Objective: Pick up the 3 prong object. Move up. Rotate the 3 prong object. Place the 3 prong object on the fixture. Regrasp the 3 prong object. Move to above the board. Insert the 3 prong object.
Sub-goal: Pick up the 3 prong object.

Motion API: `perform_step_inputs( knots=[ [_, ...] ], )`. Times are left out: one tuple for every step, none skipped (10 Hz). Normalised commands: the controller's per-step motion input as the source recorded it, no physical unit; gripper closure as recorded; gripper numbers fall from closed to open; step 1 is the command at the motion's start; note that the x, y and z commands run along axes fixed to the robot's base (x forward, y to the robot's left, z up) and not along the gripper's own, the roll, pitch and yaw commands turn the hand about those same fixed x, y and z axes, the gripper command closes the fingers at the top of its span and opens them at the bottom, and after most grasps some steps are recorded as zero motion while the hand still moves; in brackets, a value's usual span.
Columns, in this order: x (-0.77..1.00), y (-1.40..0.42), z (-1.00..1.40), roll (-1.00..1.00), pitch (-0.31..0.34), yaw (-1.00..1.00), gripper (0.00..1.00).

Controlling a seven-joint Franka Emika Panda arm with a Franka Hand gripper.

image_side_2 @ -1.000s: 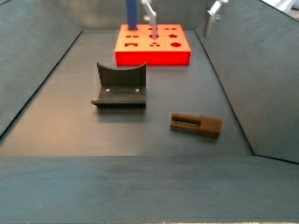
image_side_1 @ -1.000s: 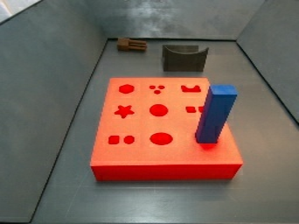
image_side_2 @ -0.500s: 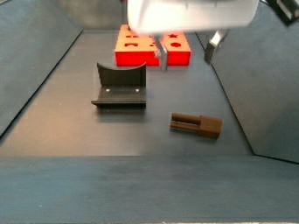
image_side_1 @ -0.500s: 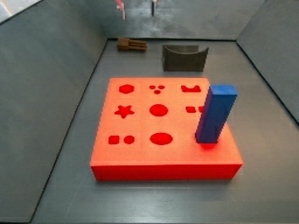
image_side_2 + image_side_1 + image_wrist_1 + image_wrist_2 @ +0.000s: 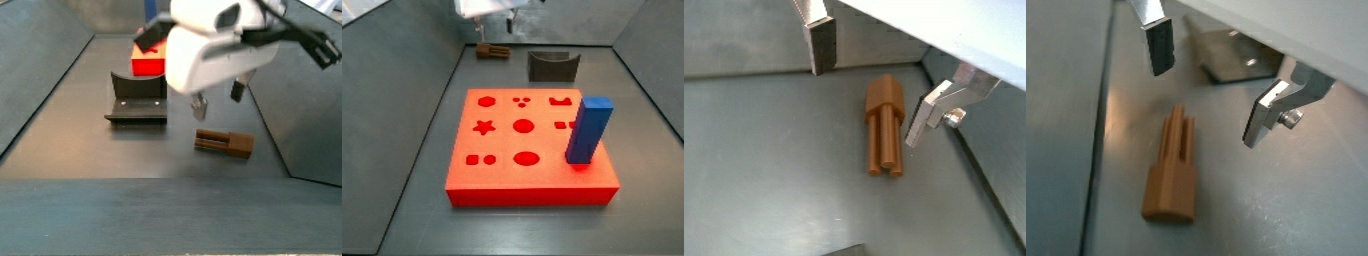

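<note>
The 3 prong object, a small brown peg, lies flat on the grey floor in both wrist views (image 5: 885, 125) (image 5: 1170, 172) and in both side views (image 5: 493, 50) (image 5: 223, 143). My gripper (image 5: 871, 85) (image 5: 1211, 85) is open and empty, its two fingers apart above the peg's sides and not touching it. In the side views the gripper (image 5: 493, 28) (image 5: 218, 105) hangs just above the peg. The fixture (image 5: 552, 65) (image 5: 138, 100) (image 5: 1227, 55) stands beside the peg. The red-orange board (image 5: 509, 150) (image 5: 147, 66) lies farther off, partly hidden by the arm in a side view.
A tall blue block (image 5: 588, 130) stands upright on the board near its corner. Sloping grey walls (image 5: 409, 70) (image 5: 40, 90) close in the floor on both sides, and the peg lies close to a wall (image 5: 985, 170).
My gripper has come down from high above the floor to just over the peg, staying open. The peg, fixture, board and blue block have not moved.
</note>
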Motion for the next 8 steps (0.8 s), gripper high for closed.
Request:
perform_step_inputs(
  knots=[
    [-0.18,0.19,-0.88,0.05,-0.180,0.92,0.00],
    [-0.21,0.19,-0.88,0.07,-0.187,0.90,0.00],
    [-0.21,0.19,-0.88,0.07,-0.187,0.90,0.00],
    [-0.21,0.19,-0.88,0.06,-0.187,0.90,0.00],
    [-0.20,0.19,-0.88,0.06,-0.189,0.90,0.00],
    [-0.20,0.19,-0.87,0.06,-0.187,0.91,0.00],
    [-0.19,0.35,-0.54,-0.11,-0.130,0.77,0.00],
    [0.00,0.00,0.00,0.00,-0.020,0.00,0.00]
  ],
)
